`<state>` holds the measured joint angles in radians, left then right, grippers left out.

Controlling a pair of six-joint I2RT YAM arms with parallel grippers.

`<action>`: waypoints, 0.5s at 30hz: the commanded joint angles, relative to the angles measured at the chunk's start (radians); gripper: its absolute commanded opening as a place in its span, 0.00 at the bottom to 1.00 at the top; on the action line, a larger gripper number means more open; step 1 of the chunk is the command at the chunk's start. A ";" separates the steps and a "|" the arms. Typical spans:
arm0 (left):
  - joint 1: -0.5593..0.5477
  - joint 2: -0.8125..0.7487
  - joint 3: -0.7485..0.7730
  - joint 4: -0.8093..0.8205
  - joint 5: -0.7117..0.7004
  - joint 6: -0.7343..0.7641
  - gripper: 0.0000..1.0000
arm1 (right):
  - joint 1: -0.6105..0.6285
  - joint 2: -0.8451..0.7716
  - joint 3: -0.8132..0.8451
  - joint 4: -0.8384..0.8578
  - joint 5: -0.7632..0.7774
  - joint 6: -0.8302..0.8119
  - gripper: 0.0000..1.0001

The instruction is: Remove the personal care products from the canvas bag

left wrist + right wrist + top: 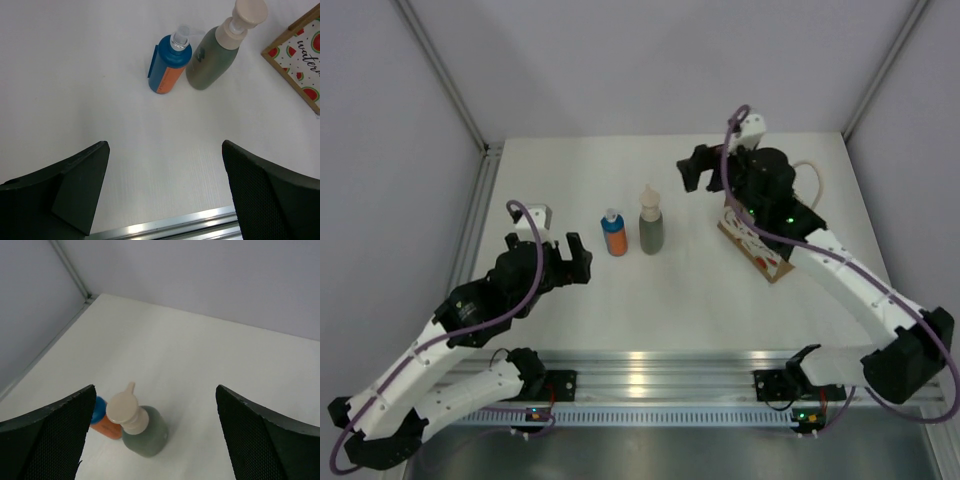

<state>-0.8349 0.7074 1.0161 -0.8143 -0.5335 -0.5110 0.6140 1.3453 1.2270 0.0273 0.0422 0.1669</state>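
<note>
Grey-green bottle (651,233): dull grey-green body, beige pump cap.
Orange bottle (613,237): just left of the grey-green bottle; orange lower body, blue upper part and side tab, clear nozzle tip.
Canvas bag (757,245): right of the grey-green bottle; tan-brown edge, white side printed with red watermelon slices, green rinds and black script lettering.
Bag handle (812,180): cream loop.
Table (570,180): plain white around the grey-green bottle.

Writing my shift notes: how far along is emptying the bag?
Done: an orange bottle and a grey-green bottle stand together on the table, outside the canvas bag. In hand: nothing; both the left gripper and right gripper have open, empty fingers. Remaining: the bag's inside is hidden, so whatever remains can't be counted.
</note>
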 commanded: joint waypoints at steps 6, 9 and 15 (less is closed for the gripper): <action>0.000 0.190 0.048 0.168 0.269 -0.118 0.98 | -0.273 -0.346 -0.216 -0.237 0.269 0.266 1.00; 0.000 0.303 0.071 0.263 0.371 -0.147 0.98 | -0.341 -0.396 -0.233 -0.302 0.298 0.226 0.99; -0.007 0.533 0.180 0.388 0.457 -0.167 0.98 | -0.442 -0.379 -0.234 -0.527 0.302 0.090 0.84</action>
<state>-0.8341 1.1770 1.0973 -0.5758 -0.1661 -0.6483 0.2211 0.9596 0.9943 -0.3492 0.3183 0.3298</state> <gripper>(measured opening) 0.984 0.899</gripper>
